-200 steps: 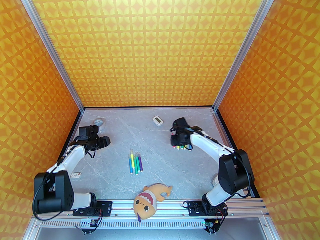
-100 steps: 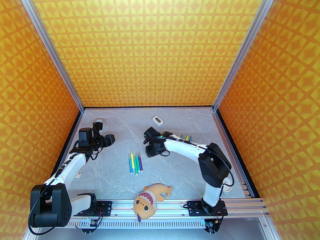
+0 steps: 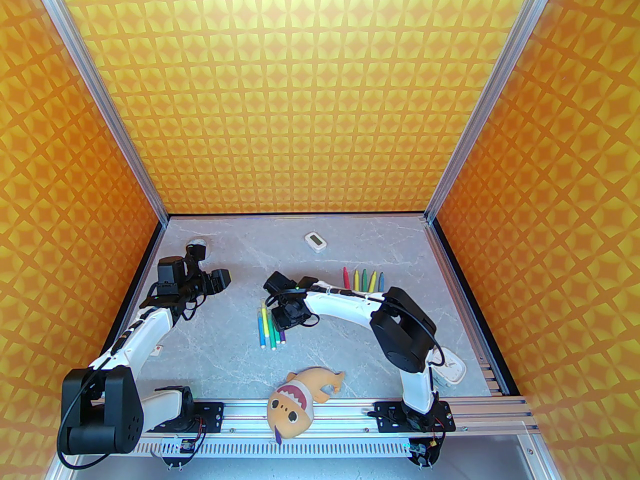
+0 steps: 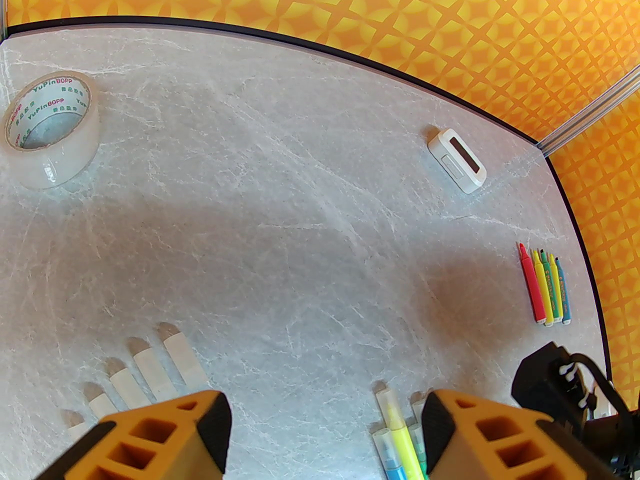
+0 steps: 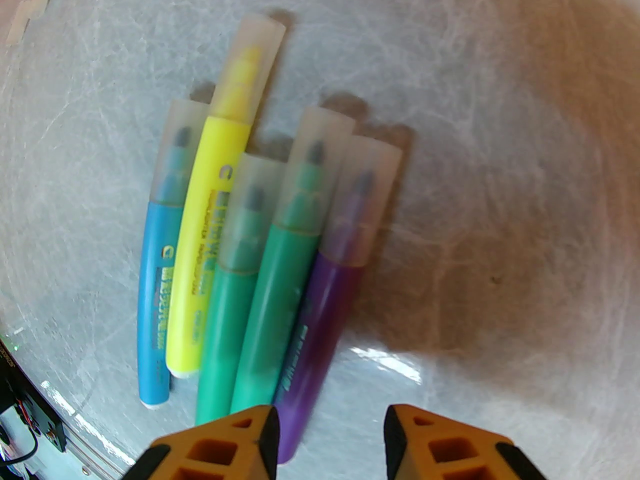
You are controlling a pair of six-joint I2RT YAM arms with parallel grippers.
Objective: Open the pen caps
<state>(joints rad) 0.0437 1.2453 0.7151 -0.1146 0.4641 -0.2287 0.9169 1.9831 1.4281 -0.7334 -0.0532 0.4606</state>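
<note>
Now the right gripper (image 5: 331,420) hangs low over a bunch of capped pens (image 5: 270,293) in the middle of the grey marble-look table (image 3: 350,338). Its orange fingers (image 5: 225,443) stand partly apart with nothing between them. There are five pens, lying side by side and touching: a blue pen (image 5: 152,308), a yellow pen (image 5: 197,248), two green ones, and a purple pen (image 5: 320,318). Each has a translucent cap (image 5: 320,168) seated on its tip, all pointing away from the gripper. The purple pen's back end reaches just beside one finger, though I cannot tell whether they touch.

The left gripper (image 4: 327,418) is off to the left of the bunch, well clear of it. Its jaws are wide apart and hold nothing. In its wrist view five loose caps (image 4: 150,365) lie in a slanting row on the table near one finger.

Toward the far right of the table, five uncapped pens (image 3: 363,280) lie in a neat row with bare tips pointing to the back wall: red, yellow, green, yellow, blue. A small white timer (image 3: 315,241) sits near the back edge, a roll of clear tape (image 4: 50,128) in the far left corner, and a plush shark (image 3: 295,403) at the near edge between the arm bases.
</note>
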